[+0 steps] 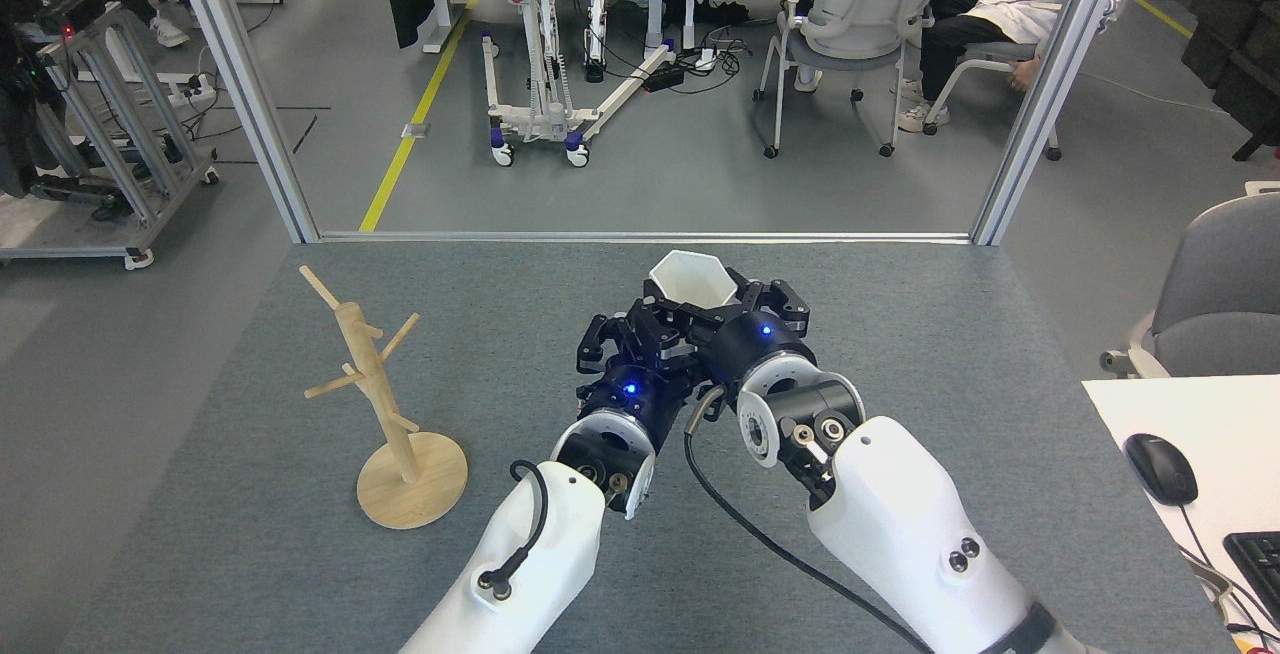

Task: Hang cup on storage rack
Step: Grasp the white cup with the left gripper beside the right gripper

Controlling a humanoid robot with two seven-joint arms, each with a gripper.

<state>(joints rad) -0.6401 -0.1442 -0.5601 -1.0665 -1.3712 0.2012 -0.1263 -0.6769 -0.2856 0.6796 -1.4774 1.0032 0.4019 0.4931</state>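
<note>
On the grey carpeted worktop [300, 554] stood one wooden mug tree [385, 414] at nine o'clock. The right claw [700, 312] gripped one white faceted cup [692, 279], upright at centre; the left claw [610, 342] spread wide beside it.

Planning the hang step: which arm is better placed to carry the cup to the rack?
Probably the left. Its end effector is beside the cup, on the storage rack side. The right end effector grips the cup but would reach across.
</note>
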